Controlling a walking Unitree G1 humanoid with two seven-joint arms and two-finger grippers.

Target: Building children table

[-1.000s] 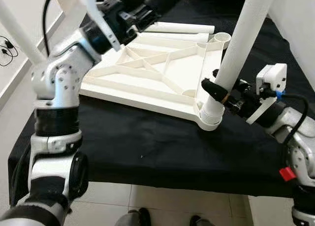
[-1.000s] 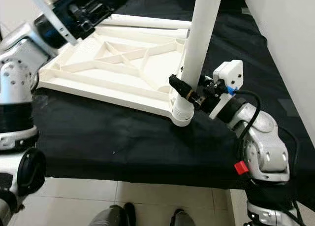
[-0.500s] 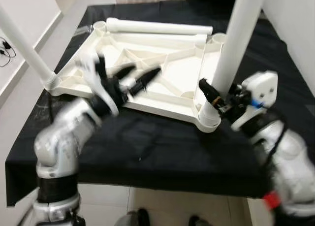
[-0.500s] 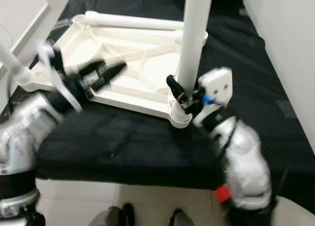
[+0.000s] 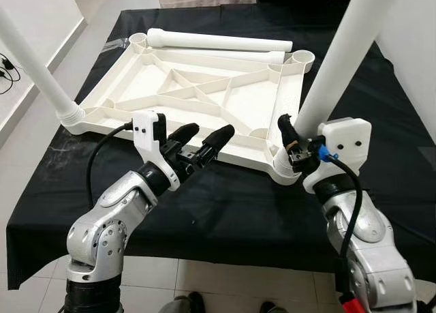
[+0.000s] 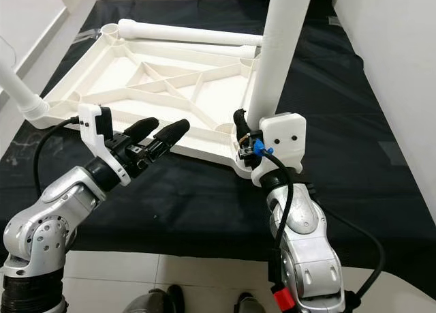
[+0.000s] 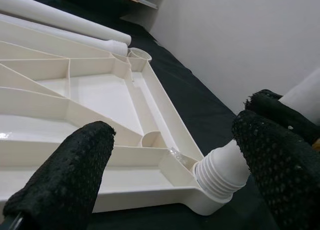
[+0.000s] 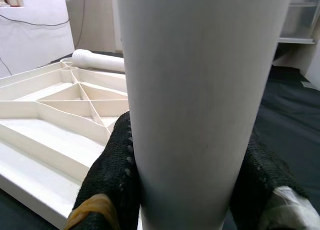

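Fingers of the right gripper (image 5: 291, 144) clamp one of two standing white legs (image 5: 340, 61); left gripper (image 5: 208, 139), spread, hovers at six o'clock of the ribbed upturned tabletop (image 5: 197, 95); two legs (image 5: 218, 39) lie at twelve.

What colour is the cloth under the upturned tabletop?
Black: the cloth under the white plastic tabletop shows best in the left eye view.

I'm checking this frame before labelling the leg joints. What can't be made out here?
- Top of the upright leg held by the right gripper: cut off by the eye views' upper edge.
- Its threaded end in the tabletop corner socket: seating depth hidden.
- Right wrist view: the leg blocks the socket.
- Left gripper: open, holding nothing.
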